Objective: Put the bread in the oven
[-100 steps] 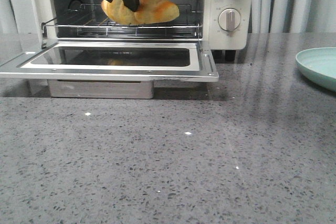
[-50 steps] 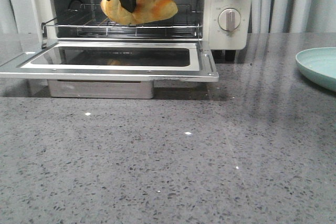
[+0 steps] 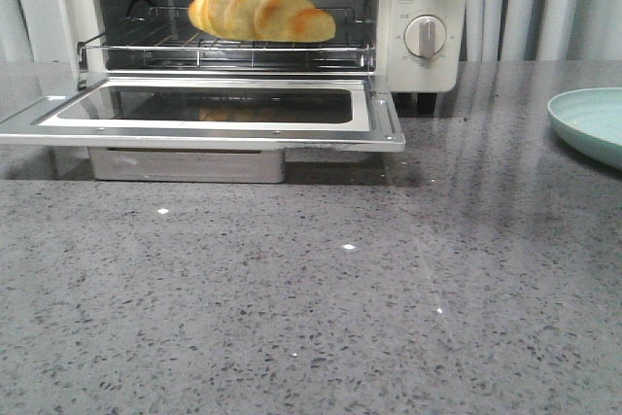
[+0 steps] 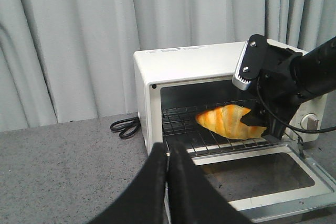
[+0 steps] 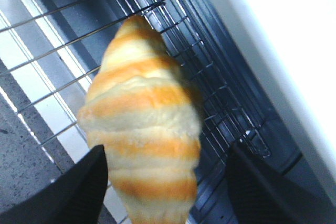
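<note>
The left gripper (image 4: 169, 153) is on the near side of the table (image 3: 311, 289), in front of the oven (image 4: 184, 66), with its fingers pressed together on nothing. Farther back, the oven door (image 3: 204, 119) lies open and flat. The bread (image 3: 260, 15) rests on the wire rack (image 3: 224, 46) inside. The right gripper (image 5: 165, 182) hangs just above it, fingers (image 5: 84, 187) spread on both sides.
</note>
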